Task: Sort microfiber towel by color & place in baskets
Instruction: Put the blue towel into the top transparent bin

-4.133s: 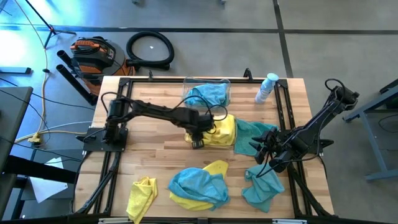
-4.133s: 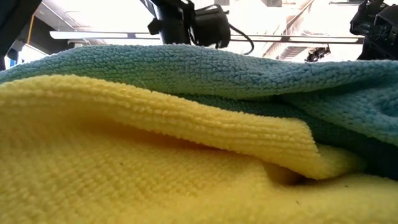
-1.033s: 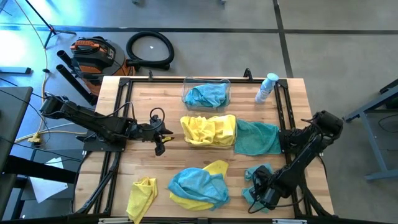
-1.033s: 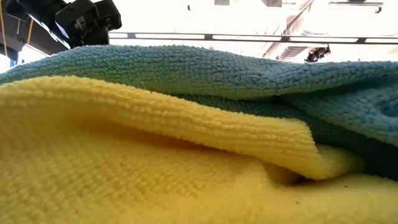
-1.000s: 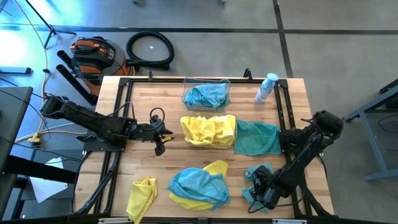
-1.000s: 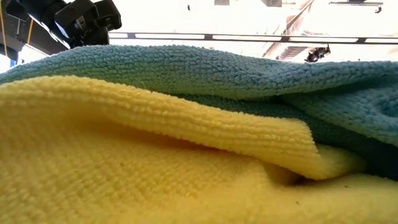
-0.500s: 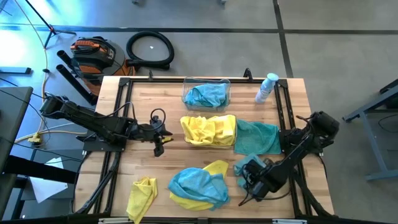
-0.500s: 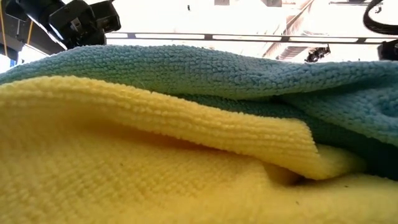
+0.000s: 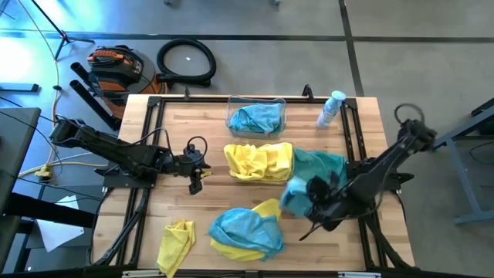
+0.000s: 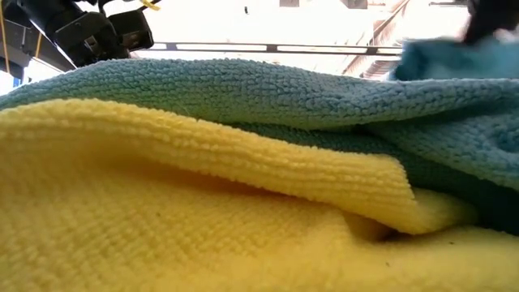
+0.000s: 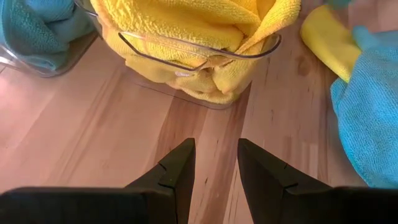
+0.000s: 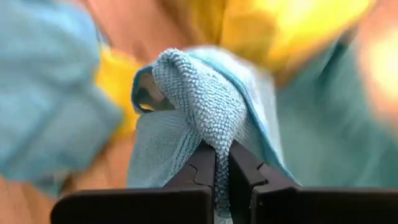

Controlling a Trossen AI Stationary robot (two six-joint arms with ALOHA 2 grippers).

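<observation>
**Right arm lifts a teal cloth off the table**

At the table's left edge, your left gripper (image 9: 196, 183) hangs over bare wood with its fingers (image 11: 177, 174) parted and nothing between them, pointed toward the basket of yellow towels (image 11: 193, 37). Near the front left corner lies 1 crumpled yellow cloth (image 9: 175, 242), alone.

At the middle, you have 2 clear baskets: the far basket (image 9: 255, 117) holds a teal-blue towel, bunched up; the near one (image 9: 258, 161) is heaped with bright yellow towels that spill over its rim. In front of them sits a mixed pile (image 9: 247, 229), a teal cloth draped over a yellow one; the low view is filled with their looped, ribbed pile.

Just right of the yellow basket, a darker teal towel (image 9: 323, 166) lies spread flat on the wood. Your right gripper (image 12: 222, 169) is pressed together on a fold of a light teal cloth (image 9: 296, 197), which hangs bunched above the table between the mixed pile and the flat towel. A clear spray bottle (image 9: 331, 109) stands at the far right.
</observation>
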